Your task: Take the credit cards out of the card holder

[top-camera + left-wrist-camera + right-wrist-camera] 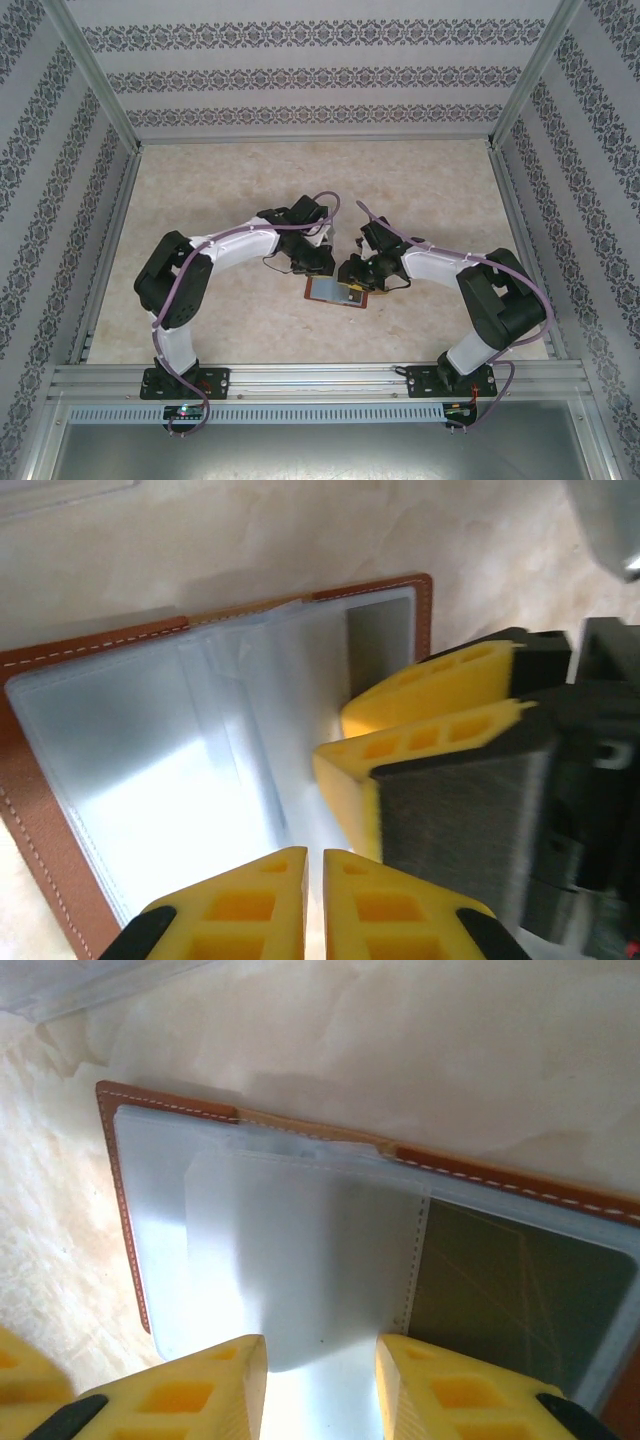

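The pale marbled table (200, 200) carries the card holder (335, 293), which lies open and flat near the middle, a little toward the near edge, between the two arm tips. The left gripper (314, 865) is at its left side, its jaws closed almost together. The right gripper (320, 1350) stands over a pale pocket, jaws partly apart; whether they pinch anything I cannot tell. A dark card (520, 1280) sits in an end pocket.
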